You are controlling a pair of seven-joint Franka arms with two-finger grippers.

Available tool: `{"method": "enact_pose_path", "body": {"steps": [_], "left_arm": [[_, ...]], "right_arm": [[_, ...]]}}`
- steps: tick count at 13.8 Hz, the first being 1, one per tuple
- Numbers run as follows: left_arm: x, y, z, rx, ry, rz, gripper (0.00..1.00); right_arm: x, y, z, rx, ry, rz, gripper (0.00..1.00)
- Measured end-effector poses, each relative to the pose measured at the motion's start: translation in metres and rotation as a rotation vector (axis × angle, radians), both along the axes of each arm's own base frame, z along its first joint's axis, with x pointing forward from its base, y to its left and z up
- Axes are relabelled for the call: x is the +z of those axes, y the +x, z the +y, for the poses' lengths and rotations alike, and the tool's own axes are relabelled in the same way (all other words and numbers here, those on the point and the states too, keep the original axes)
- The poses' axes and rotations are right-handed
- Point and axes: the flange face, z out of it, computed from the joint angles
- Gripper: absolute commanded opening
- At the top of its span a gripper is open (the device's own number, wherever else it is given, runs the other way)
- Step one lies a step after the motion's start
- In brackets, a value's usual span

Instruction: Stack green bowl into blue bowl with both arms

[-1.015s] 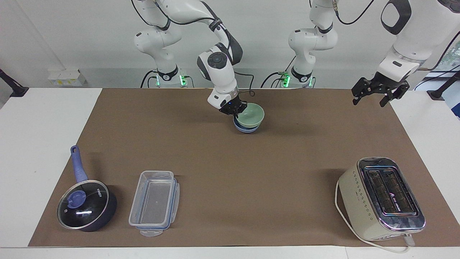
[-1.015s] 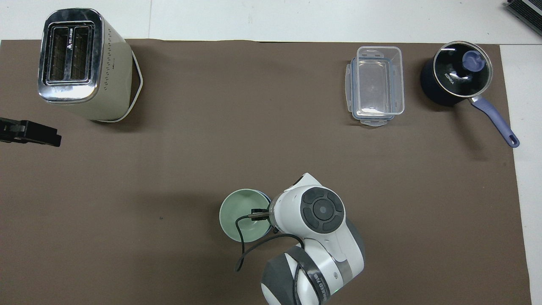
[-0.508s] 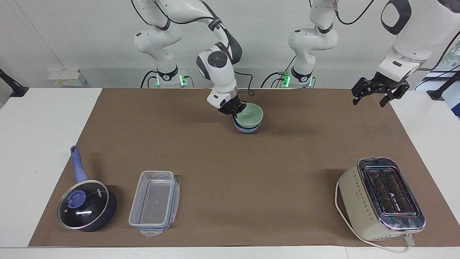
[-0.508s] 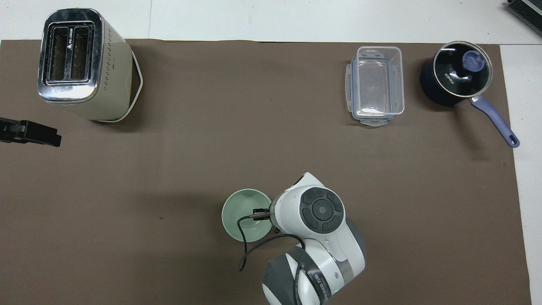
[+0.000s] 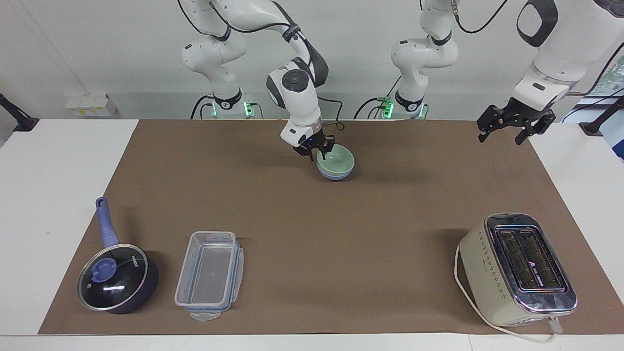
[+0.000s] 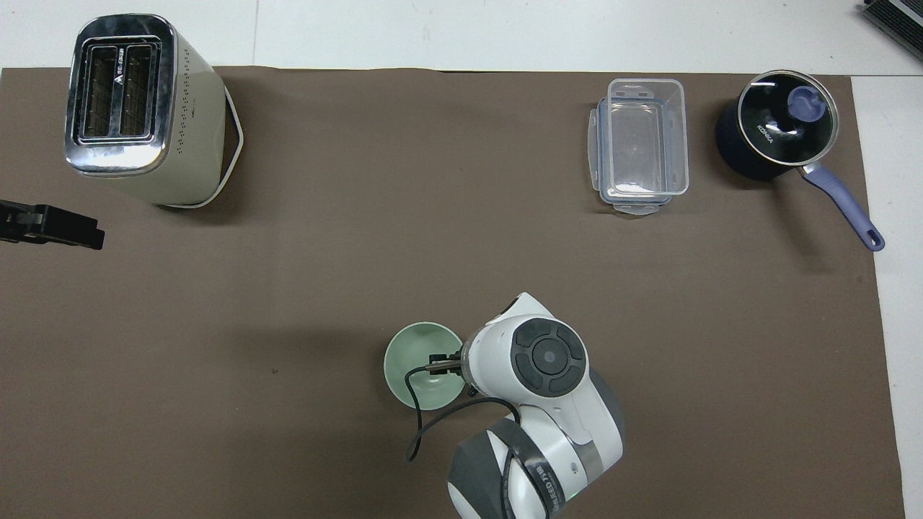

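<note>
The green bowl [image 5: 337, 161] sits nested in the blue bowl [image 5: 335, 176], near the robots' edge of the brown mat. Only the blue bowl's lower wall shows below the green rim. In the overhead view the green bowl [image 6: 418, 357] hides the blue bowl. My right gripper [image 5: 314, 150] is open at the green bowl's rim, on the side toward the right arm's end, with its fingers spread and tilted. My left gripper [image 5: 504, 132] is open and empty, and waits in the air over the mat's corner at the left arm's end; it also shows in the overhead view [image 6: 50, 225].
A cream toaster [image 5: 516, 268] with a white cord stands far from the robots at the left arm's end. A clear plastic container [image 5: 209, 275] and a dark blue lidded saucepan [image 5: 117, 278] stand far from the robots at the right arm's end.
The right gripper opened its fingers, and the green bowl settled from a tilt until it sat level in the blue bowl. The left arm has not moved.
</note>
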Motion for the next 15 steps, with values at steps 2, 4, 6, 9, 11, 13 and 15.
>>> {"method": "enact_pose_path", "body": {"steps": [2,4,6,9,11,13,15], "left_arm": [[0.0,0.0,0.0,0.0,0.0,0.0,1.0],[0.0,0.0,0.0,0.0,0.0,0.0,1.0],[0.0,0.0,0.0,0.0,0.0,0.0,1.0],[0.0,0.0,0.0,0.0,0.0,0.0,1.0],[0.0,0.0,0.0,0.0,0.0,0.0,1.0],[0.0,0.0,0.0,0.0,0.0,0.0,1.0],[0.0,0.0,0.0,0.0,0.0,0.0,1.0]], "right_arm": [[0.019,0.01,-0.014,-0.028,0.01,-0.013,0.48],[0.053,0.026,-0.052,-0.086,0.013,-0.025,0.53],[0.083,0.042,-0.102,-0.132,0.016,-0.044,0.66],[0.108,0.064,-0.18,-0.177,0.001,-0.087,0.88],[0.118,0.077,-0.231,-0.207,-0.037,-0.12,1.0],[0.137,0.086,-0.27,-0.245,-0.081,-0.125,1.0],[0.177,0.092,-0.302,-0.281,-0.121,-0.125,1.0]]}}
